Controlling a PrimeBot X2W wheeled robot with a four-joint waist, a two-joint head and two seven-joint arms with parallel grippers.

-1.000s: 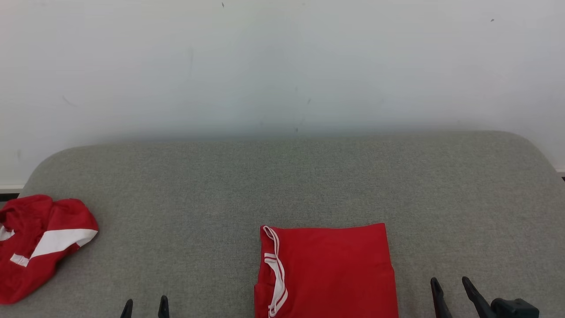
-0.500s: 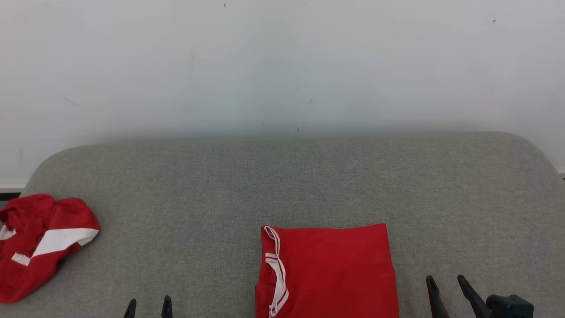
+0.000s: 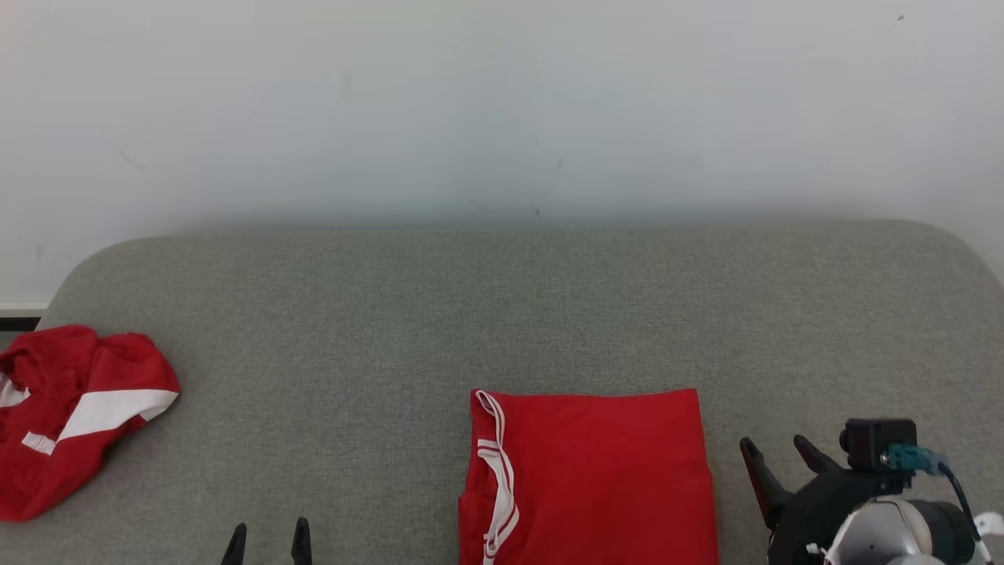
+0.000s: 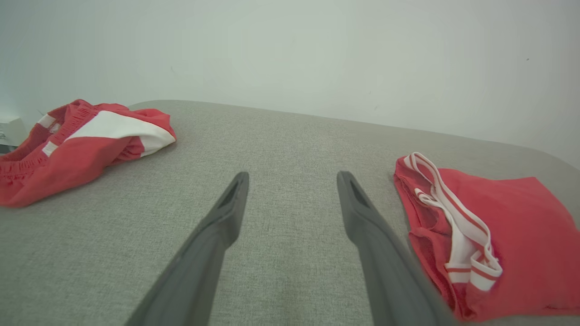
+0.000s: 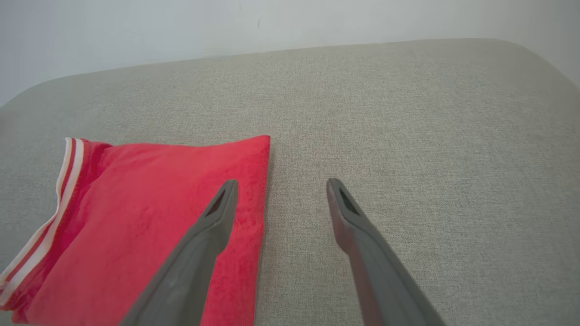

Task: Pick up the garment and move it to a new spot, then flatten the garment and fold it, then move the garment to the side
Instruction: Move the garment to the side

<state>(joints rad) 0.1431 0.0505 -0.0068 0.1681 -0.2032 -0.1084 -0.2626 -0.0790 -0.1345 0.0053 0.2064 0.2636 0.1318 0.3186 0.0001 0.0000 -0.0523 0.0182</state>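
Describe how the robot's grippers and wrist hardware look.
Both the left gripper and right gripper have two long dark grey fingers tapering to slotted tips. Behind the right one: a black boxy camera, a teal plug with blue cable, a pale rounded forearm.

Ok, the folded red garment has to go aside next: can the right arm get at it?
Likely yes: its fingers stand open right beside the folded red garment, nothing between them.
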